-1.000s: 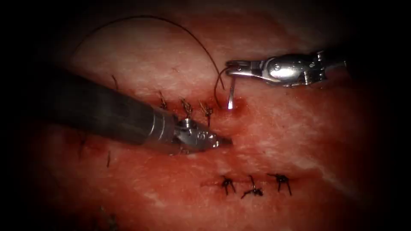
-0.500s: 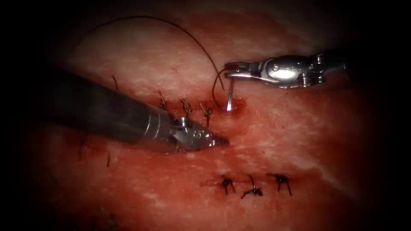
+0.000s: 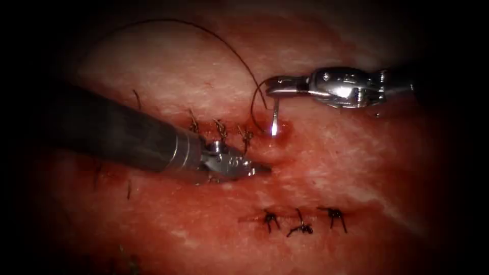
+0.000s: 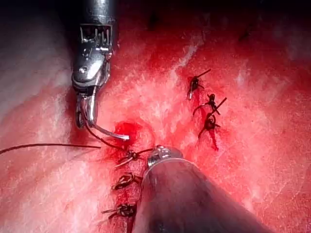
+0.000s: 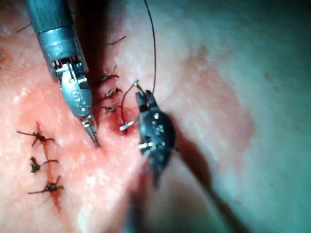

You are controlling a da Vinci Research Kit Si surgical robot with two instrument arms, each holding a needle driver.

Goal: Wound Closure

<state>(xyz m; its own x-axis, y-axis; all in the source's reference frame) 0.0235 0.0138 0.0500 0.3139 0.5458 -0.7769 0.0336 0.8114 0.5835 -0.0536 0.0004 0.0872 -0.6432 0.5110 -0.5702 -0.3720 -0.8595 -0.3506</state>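
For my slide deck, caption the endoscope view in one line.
Right tool holds the needle near its tail, tip at the tissue; left tool, shut and empty, presses beside the knots.

Left tool [image 3: 257, 168]: dark grey shaft, steel collar, small marked wrist, tapered jaws. Right tool [image 3: 272, 86]: bright polished steel, round pivot screw, ridged wrist links, slim silver jaws.

R hand [image 3: 277, 85] comes in from the right, shaft level, jaws clamped on the needle [image 3: 275, 114]. L hand [image 3: 257, 168] angles down-right, jaws closed, holding nothing.
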